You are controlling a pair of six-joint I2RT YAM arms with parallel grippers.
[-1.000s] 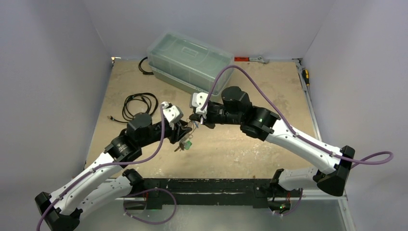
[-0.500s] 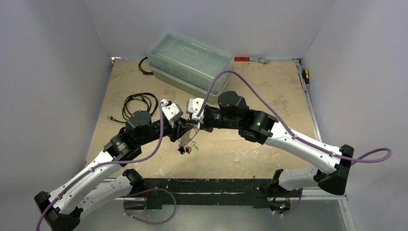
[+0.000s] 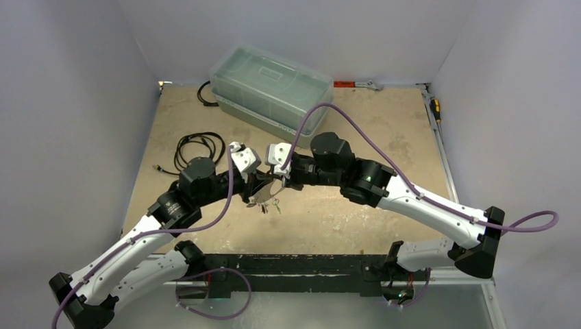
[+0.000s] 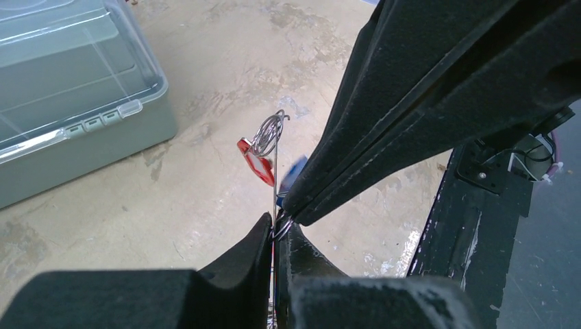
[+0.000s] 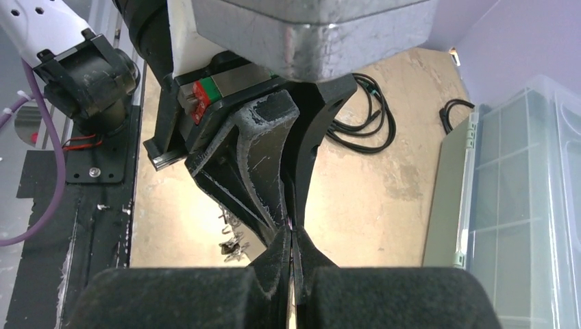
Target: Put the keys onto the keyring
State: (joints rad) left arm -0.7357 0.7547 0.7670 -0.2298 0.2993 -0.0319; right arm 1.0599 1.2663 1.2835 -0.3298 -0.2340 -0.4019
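My two grippers meet tip to tip above the table's middle. My left gripper (image 3: 259, 184) (image 4: 277, 223) is shut on the keyring (image 4: 275, 185), which shows edge-on as a thin upright metal strip. A red key tag (image 4: 256, 162) and a blue one (image 4: 296, 168) hang beside it, under a small wire loop (image 4: 268, 133). My right gripper (image 3: 276, 179) (image 5: 293, 236) is shut on a small split ring (image 4: 282, 226) at the keyring's edge, right against my left fingertips. Several keys (image 3: 268, 203) (image 5: 231, 241) dangle below both grippers.
A clear lidded plastic box (image 3: 270, 86) (image 4: 62, 89) (image 5: 521, 199) stands at the back. A coiled black cable (image 3: 199, 147) (image 5: 366, 123) lies at the left. Tools (image 3: 360, 84) lie along the back edge and a screwdriver (image 3: 435, 108) at the right edge. A black rail (image 3: 294, 264) runs along the near edge.
My right gripper has moved only slightly and was already beside my left gripper. The hanging keys shifted slightly with them.
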